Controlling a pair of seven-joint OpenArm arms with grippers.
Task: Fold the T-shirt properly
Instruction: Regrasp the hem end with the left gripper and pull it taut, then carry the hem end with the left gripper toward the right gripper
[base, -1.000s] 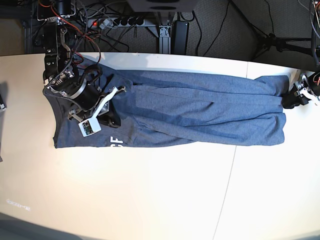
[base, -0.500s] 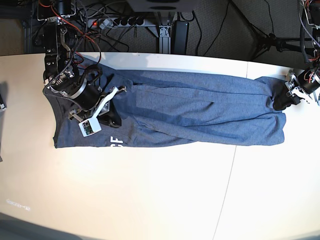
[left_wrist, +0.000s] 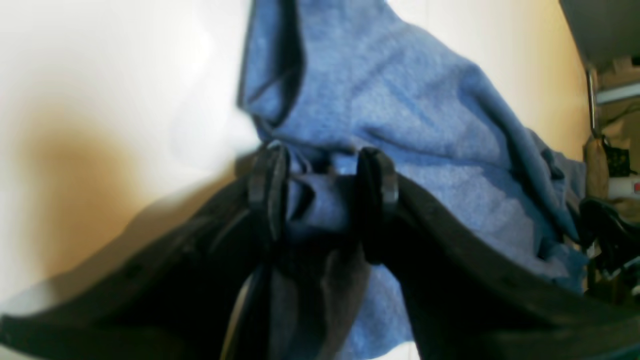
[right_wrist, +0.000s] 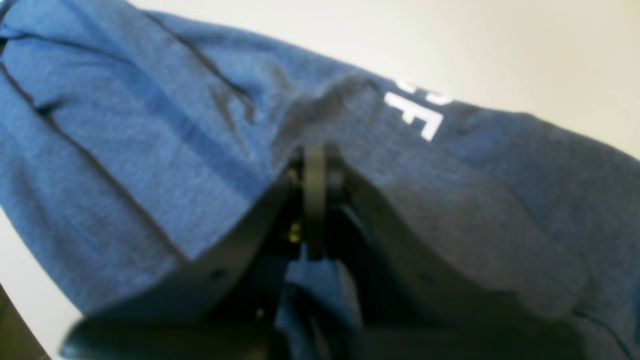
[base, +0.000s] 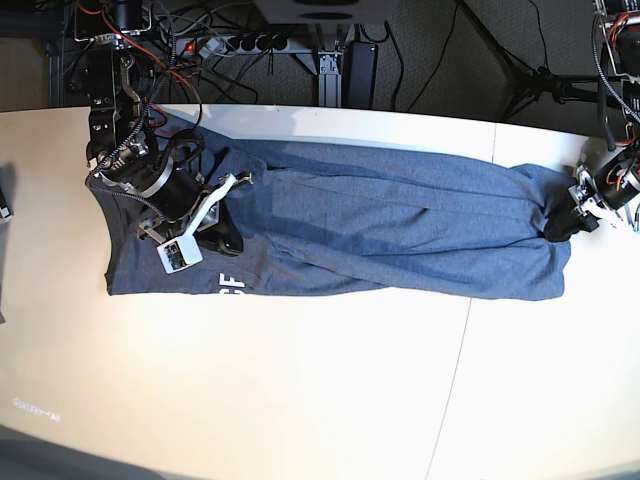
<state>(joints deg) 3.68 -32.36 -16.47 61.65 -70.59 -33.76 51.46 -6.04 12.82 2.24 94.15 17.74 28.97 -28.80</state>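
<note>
T-shirt (base: 380, 225) lies stretched left to right across the far half of the white table (base: 300, 400), folded lengthwise into a long band, wrinkled, with white letters (base: 231, 281) showing near its left near edge.

Left gripper (left_wrist: 322, 187) at the shirt's right end: jaws spread fairly wide with a bunched wad of blue fabric between the two fingers (left_wrist: 270, 182), cloth touching both pads, so it's pinching the T-shirt edge. In the base view that end is gathered and puckered at the gripper (base: 570, 215).

Right gripper (right_wrist: 315, 185) at the left end: jaws pressed fully together, tips well above the shirt near the lettering (right_wrist: 417, 112). A small ridge of fabric rises in front of the tips; cannot tell whether any cloth is caught between them. In the base view it hovers above the cloth (base: 212, 238).
</note>
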